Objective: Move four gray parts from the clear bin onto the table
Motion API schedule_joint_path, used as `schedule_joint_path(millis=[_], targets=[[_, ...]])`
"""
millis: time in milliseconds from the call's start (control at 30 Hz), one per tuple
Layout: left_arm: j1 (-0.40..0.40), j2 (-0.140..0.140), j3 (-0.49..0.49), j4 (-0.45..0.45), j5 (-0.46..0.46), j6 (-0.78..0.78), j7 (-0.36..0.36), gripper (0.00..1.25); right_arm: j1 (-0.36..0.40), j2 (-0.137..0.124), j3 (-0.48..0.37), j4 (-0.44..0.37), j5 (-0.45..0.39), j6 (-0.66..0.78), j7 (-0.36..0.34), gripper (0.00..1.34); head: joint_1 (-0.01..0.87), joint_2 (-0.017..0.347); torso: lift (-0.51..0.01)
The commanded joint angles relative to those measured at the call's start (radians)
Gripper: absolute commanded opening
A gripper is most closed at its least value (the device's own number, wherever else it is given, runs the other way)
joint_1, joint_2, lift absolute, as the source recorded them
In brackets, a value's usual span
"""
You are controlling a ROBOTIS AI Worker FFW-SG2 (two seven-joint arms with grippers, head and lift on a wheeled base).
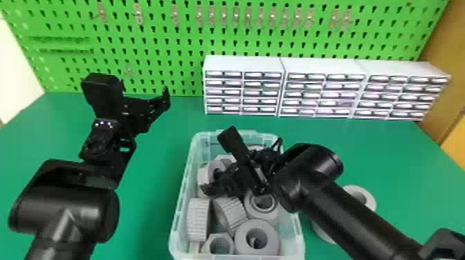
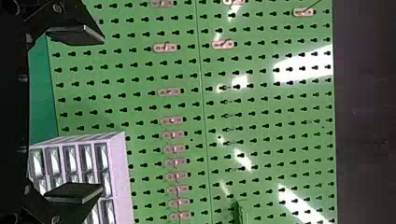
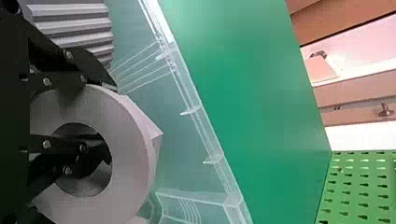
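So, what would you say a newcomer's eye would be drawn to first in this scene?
Probably the clear bin crowded with chunky gray parts, with the right gripper down among them. Next, perhaps, the vivid green pegboard behind the table, with white drawer units before it. The left gripper is raised left of the bin, fingers open.

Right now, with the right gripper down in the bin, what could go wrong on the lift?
The right gripper is right at a ring-shaped gray part, with a ribbed part close beside; lifting might drag or jam that neighbor.

The ring also sits near the bin's wall, so it could clip the rim on the way out.

The right arm passes above gray parts on the table; a low sweep may knock them.
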Motion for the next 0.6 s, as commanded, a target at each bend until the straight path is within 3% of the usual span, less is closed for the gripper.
schedule_joint_path(millis=[0, 367, 567], targets=[[0.000, 0.000, 0.000, 0.000, 0.000, 0.000, 0.001, 1.08, 0.006, 0.001, 0.003, 0.000, 0.005, -0.018, -0.011, 0.40, 0.678, 0.034, -0.050], [0.003, 0.000, 0.002, 0.000, 0.002, 0.000, -0.001, 1.08, 0.009, 0.001, -0.013, -0.025, 0.039, -0.015, -0.017, 0.38, 0.678, 0.034, -0.050], [0.008, 0.000, 0.005, 0.000, 0.003, 0.000, -0.001, 1.08, 0.032, -0.008, -0.093, -0.133, 0.143, 0.060, -0.017, 0.38, 0.678, 0.034, -0.050]])
